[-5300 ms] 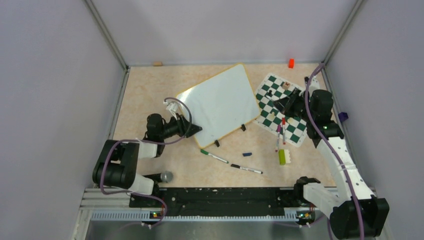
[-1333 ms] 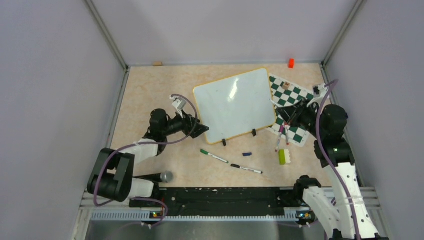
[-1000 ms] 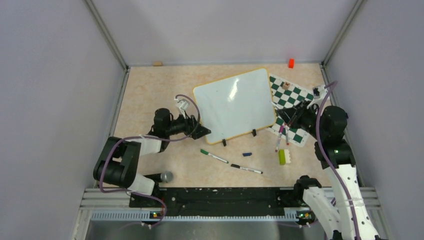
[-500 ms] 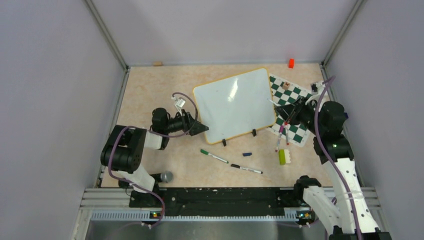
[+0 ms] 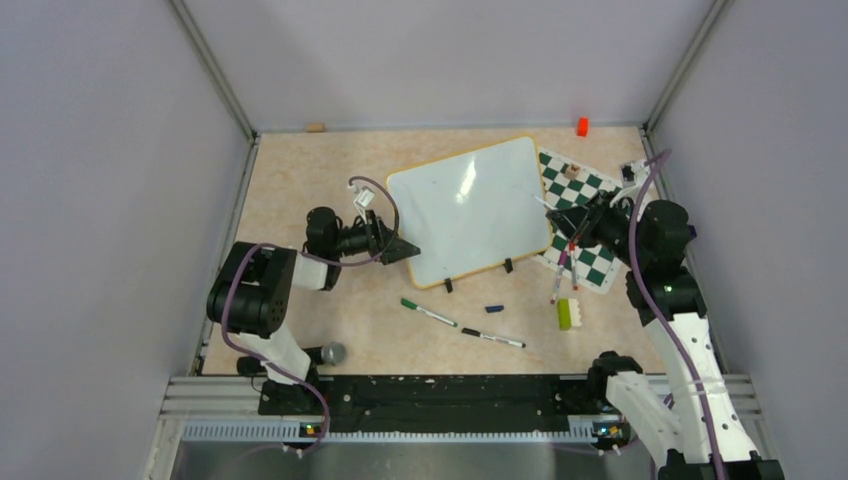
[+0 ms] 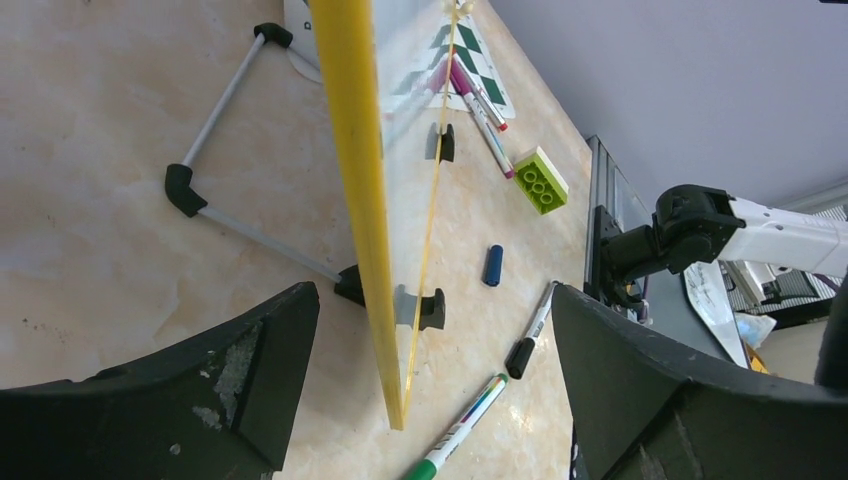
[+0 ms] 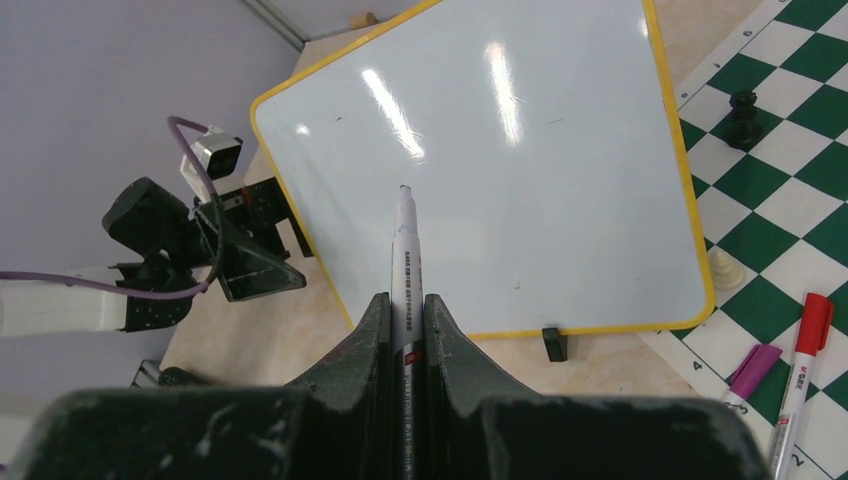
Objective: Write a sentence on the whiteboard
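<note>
Right wrist view: our right pincer (image 7: 405, 300) clamps a marker (image 7: 404, 235) aimed at the blank mid-desk whiteboard (image 7: 540, 170), left pincer (image 6: 430, 298) gapes astride its edge; next we must land the tip.

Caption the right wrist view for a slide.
Right pincer grips a marker, tip aimed at the blank whiteboard; chessboard at right.

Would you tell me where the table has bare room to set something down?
The far-left table, between the whiteboard, the left wall and the tan block, is bare. Crowded: the near side, around the green marker, black marker, blue cap, green brick and chessboard.
</note>
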Available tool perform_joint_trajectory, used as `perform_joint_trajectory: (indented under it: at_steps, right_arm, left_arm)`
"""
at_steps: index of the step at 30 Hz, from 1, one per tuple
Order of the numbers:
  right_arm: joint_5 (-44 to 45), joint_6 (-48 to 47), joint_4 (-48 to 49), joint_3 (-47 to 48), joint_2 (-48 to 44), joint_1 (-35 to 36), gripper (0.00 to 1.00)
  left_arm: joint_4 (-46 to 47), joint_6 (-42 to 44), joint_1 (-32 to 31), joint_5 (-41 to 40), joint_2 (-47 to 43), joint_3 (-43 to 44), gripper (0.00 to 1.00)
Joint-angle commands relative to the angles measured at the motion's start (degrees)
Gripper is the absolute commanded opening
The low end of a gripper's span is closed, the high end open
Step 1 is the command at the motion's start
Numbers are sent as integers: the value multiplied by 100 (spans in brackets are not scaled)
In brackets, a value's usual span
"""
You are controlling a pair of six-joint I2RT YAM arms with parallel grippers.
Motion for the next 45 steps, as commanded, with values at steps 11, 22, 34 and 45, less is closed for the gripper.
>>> perform_joint_trajectory:
  at_steps: [11, 22, 34, 45]
  right_arm:
    - [-142, 170, 368, 274, -91, -14, 0]
    - [-12, 141, 197, 255, -261, -17, 0]
    - [-87, 209, 334, 583, 473, 211, 0]
    - [1238, -224, 450, 1360, 1889, 2156, 0]
  left_arm:
    - [3569, -726, -14, -345, 692, -633, 91]
    - [3597, -958, -117, -326, 1129, -387, 78]
    - [3597, -590, -160, -200, 1150, -235, 0]
    - [3606, -1010, -58, 197, 1476, 13, 0]
